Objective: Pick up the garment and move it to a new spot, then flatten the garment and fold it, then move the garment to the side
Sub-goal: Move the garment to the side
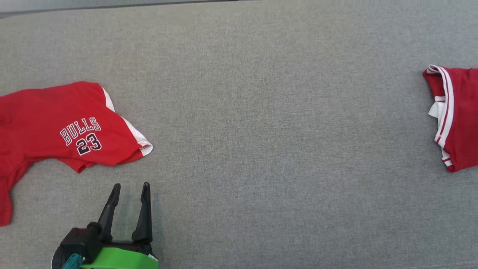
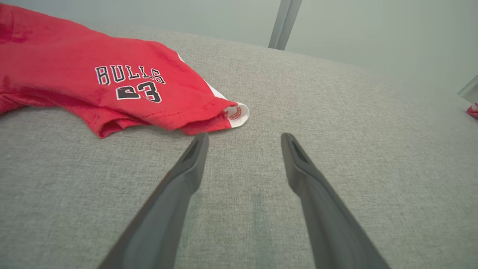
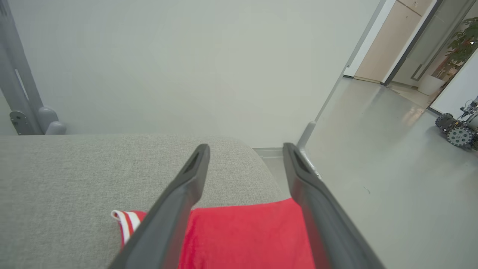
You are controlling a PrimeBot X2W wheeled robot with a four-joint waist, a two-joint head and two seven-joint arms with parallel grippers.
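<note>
Left claw [image 1: 130,185], spread & empty, sat just short of crumpled red "BULLS 23" jersey [image 1: 67,123] on grey cloth tabletop [image 1: 261,149]; right claw [image 3: 244,145], also spread, hung over red stripe-trimmed garment [image 3: 242,235]. Risk: doubled-under hem [image 2: 123,127] meant a pinch might catch one layer only.

A robotics lab in an office building: a wheeled robot [image 3: 457,130] stands on polished floor [image 3: 392,179] near a glazed doorway [image 3: 424,45].

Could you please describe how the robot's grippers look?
The left gripper has two long, tapering black fingers on a black block, with a bright green collar and a teal part behind. The right gripper has dark grey fingers, each with a recessed slot near the tip.
</note>
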